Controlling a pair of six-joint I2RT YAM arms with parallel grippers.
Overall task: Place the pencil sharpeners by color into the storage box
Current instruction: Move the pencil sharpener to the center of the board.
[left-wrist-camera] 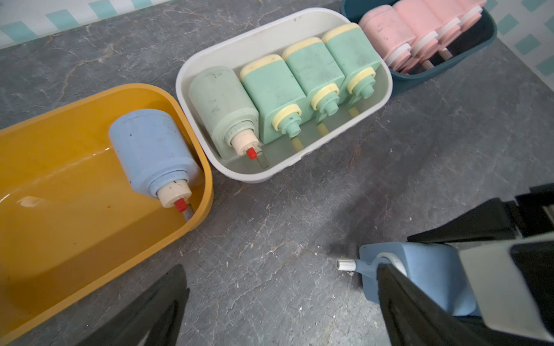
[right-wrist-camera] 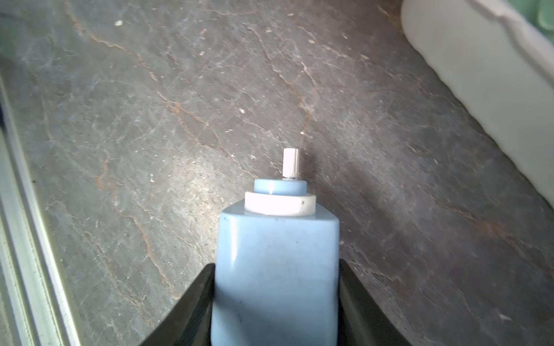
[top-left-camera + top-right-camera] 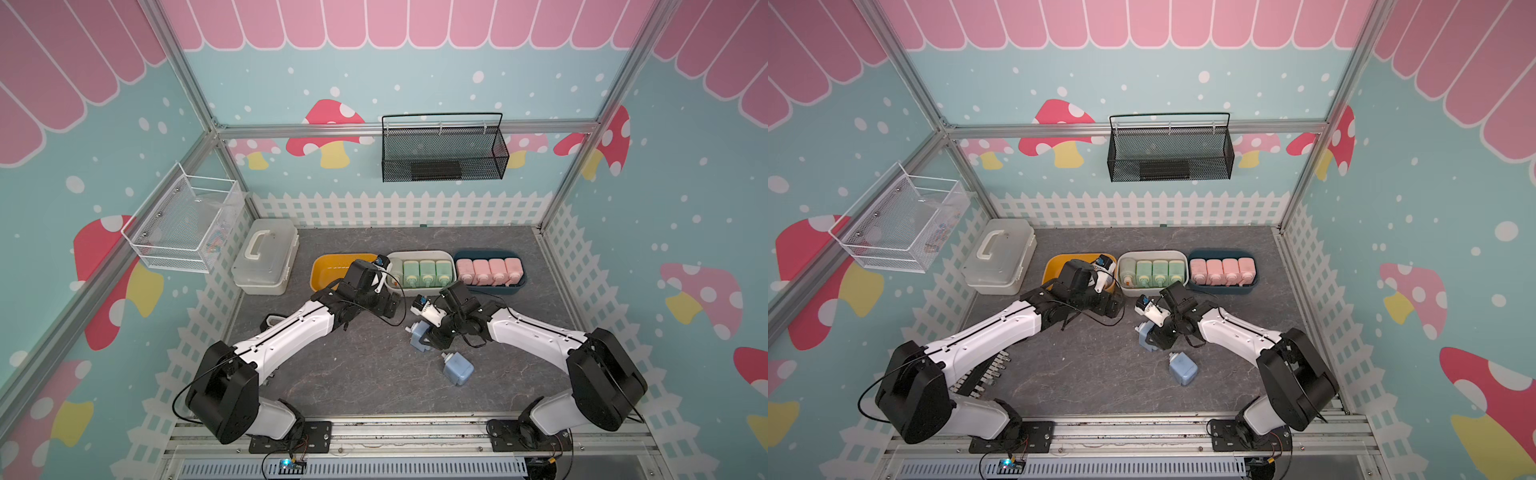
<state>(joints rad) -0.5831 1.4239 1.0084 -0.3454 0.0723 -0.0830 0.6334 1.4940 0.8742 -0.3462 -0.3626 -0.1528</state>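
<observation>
Squarely, right hand [image 2: 276, 265] grips a blue sharpener [image 2: 275, 239]

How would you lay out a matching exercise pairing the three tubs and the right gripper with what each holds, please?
Column one:
1 yellow tub
2 white tub
3 dark blue tub
4 right gripper

Column two:
A four pink sharpeners
B white-knobbed blue sharpener
C four green sharpeners
D red-tipped blue sharpener

Pairs: 1-D, 2-C, 3-A, 4-B.

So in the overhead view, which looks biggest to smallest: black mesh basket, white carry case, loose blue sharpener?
1. black mesh basket (hangs higher, maybe flattered)
2. white carry case
3. loose blue sharpener
</observation>
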